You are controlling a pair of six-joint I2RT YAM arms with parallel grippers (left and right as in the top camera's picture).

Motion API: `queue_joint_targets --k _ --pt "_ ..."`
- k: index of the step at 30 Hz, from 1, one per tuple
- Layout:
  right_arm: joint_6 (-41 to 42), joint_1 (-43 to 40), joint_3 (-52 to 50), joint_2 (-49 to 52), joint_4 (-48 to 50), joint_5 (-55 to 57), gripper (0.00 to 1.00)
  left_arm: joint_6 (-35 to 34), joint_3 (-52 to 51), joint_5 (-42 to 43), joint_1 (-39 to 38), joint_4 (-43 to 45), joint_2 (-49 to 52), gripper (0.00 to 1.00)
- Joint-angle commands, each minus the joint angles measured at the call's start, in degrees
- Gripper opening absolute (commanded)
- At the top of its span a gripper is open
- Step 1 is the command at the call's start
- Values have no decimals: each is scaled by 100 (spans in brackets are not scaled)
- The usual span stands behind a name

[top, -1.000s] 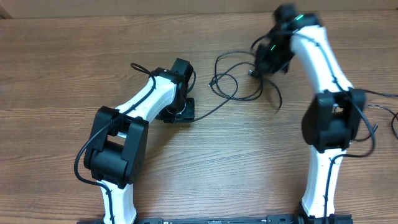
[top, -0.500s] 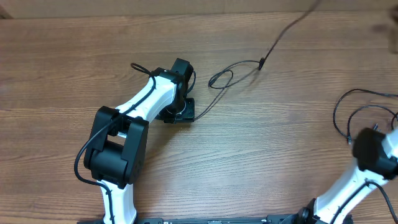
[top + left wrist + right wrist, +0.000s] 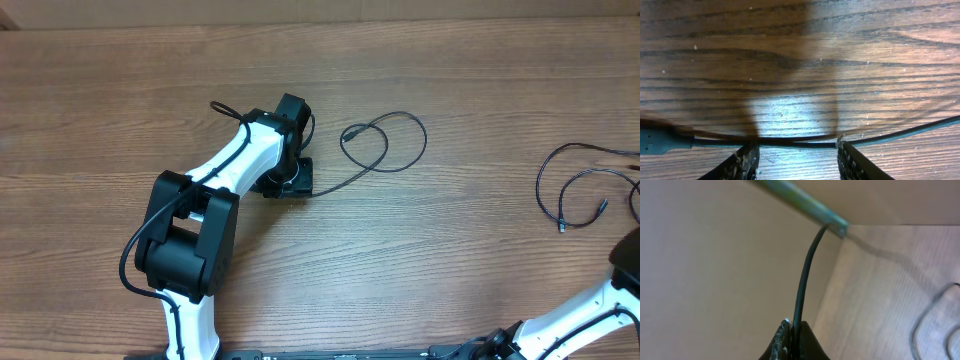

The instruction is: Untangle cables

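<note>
One thin black cable point(image 3: 385, 140) lies in a loose loop on the wooden table, and its tail runs to my left gripper point(image 3: 292, 182). In the left wrist view the left gripper point(image 3: 797, 147) is open with its fingers wide apart. That cable point(image 3: 890, 135) lies across the fingertips, with a plug point(image 3: 660, 141) at the left. A second black cable point(image 3: 572, 180) with small plug ends lies at the right edge. My right gripper point(image 3: 792, 325) is out of the overhead view. It is shut on a black cable point(image 3: 805, 280) whose free end point(image 3: 805, 202) points up.
The right arm's base link point(image 3: 615, 295) shows at the lower right corner. The left arm point(image 3: 200, 220) stretches from the front edge to mid table. A loop of cable point(image 3: 920, 322) shows on the table in the right wrist view.
The right arm swung away from the tangle to the far right and out of the overhead view, dragging a cable with it. The remaining cable settled into a loop by the left gripper, which stayed still.
</note>
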Motion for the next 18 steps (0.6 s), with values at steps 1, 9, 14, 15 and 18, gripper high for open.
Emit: queue_joint_targets --k 1,9,14,15,18 --pt "-199 4 20 -11 -308 28 4 90 -267 -118 -9 -31 214 51" --pt "-1139 299 -72 -7 -942 350 4 90 -267 -118 -9 -35 214 51" --pt "-1403 448 -245 -7 -942 352 4 90 -267 -116 -9 -35 214 51" --pt "-1403 472 -295 -7 -942 354 5 90 -267 -116 -9 -35 214 51" --pt "-1419 503 -496 -7 -942 350 10 90 -267 -116 -9 -35 214 51"
